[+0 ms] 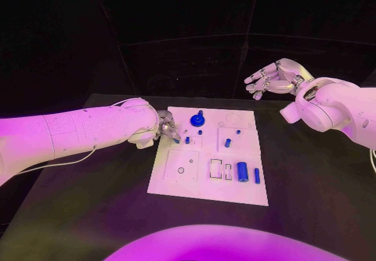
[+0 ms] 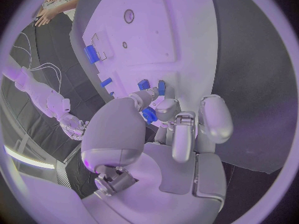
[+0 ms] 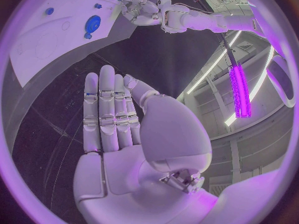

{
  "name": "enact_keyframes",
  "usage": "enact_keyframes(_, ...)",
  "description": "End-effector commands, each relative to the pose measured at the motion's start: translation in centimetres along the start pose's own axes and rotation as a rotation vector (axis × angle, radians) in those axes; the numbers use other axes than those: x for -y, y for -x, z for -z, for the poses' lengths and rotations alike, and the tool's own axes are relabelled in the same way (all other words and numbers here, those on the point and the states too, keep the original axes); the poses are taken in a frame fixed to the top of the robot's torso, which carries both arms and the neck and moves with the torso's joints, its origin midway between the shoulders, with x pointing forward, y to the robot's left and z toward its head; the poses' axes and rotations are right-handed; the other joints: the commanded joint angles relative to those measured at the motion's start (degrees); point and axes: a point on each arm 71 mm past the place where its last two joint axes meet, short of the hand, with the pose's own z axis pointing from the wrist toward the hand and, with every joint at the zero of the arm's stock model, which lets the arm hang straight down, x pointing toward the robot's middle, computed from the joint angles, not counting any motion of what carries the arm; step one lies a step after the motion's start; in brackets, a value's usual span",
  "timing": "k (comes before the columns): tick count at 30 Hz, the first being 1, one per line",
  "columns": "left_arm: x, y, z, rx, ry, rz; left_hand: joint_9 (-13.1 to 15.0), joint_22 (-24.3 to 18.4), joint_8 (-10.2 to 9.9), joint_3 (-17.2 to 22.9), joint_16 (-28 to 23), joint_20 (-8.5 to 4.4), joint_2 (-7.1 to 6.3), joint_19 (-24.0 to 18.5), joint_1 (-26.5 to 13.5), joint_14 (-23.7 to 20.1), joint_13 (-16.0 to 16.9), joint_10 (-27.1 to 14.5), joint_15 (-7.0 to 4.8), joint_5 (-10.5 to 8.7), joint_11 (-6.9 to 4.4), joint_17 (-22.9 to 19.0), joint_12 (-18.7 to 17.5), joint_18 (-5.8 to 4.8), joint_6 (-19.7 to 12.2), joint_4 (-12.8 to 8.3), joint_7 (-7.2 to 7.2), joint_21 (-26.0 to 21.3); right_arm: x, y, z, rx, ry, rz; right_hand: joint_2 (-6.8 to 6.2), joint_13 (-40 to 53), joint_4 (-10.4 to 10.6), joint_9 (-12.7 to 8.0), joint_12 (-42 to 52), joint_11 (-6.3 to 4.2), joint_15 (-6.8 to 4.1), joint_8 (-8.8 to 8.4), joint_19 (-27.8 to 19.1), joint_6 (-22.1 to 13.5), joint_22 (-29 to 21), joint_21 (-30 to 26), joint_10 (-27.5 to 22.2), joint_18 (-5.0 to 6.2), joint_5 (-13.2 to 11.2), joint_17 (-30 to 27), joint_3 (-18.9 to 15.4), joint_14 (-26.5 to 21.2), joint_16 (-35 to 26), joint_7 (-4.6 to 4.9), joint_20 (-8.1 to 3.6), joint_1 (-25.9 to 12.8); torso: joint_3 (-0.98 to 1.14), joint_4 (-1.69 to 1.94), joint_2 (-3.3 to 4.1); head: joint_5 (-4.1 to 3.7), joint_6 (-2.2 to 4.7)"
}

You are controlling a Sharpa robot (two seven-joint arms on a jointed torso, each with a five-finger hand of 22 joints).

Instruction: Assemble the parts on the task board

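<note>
Board (image 1: pixel 205 187): we see several blue pieces standing, others lying loose; unfinished.
Left hand (image 1: pixel 166 129): pinches blue piece (image 2: pixel 149 115).
Right hand (image 1: pixel 276 78): raised, released.

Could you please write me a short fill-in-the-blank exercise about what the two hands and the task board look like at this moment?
1. The left hand pinches a small ____ part at the task board's edge.
2. The right hand is raised off the table with its fingers apart, holding ____.
3. The task board is ____ in colour and lies on the black table.

Missing words: blue; nothing; white
</note>
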Motion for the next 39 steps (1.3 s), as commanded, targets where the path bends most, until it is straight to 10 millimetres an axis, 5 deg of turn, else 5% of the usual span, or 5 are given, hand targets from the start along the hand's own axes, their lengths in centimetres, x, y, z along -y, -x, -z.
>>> enact_keyframes(1,0.01,-0.3,-0.1,-0.02,0.011,-0.019,0.0,0.1,0.2,5.2,0.2,-0.19,0.34,0.1,0.0,6.0,0.1,0.5,-0.32,0.27,-0.04,15.1,0.3,-0.91,0.4,-5.0,-0.7,0.4,-0.21,0.08,-0.06,0.006,0.013,-0.002,-0.1,-0.1,-0.1,0.0,-0.5,-0.08,0.03,-0.22,0.2,0.5,0.1,0.2,0.3,0.6,0.2,-0.1,0.2,0.3,-0.4,0.13,-0.18,-0.7,0.04,-0.03,0.0,-0.07,-0.12)
enact_keyframes(39,0.13,0.14,-1.01,-0.05,0.069,-0.049,-0.1,0.3,1.6,-1.0,0.2,-0.99,-1.06,0.2,-6.1,6.0,-1.1,0.5,-1.18,-0.15,-1.03,15.1,-0.4,-0.97,2.1,-0.5,-1.99,0.2,-0.11,-0.08,-0.18,-0.004,-0.011,-0.004,-0.34,-0.9,0.2,0.0,-2.8,0.33,0.52,-0.86,-0.9,0.2,-0.2,-0.6,0.1,0.48,0.9,-0.4,0.1,-0.3,-2.4,0.46,0.26,-1.6,0.01,0.04,0.0,-0.34,-0.35)
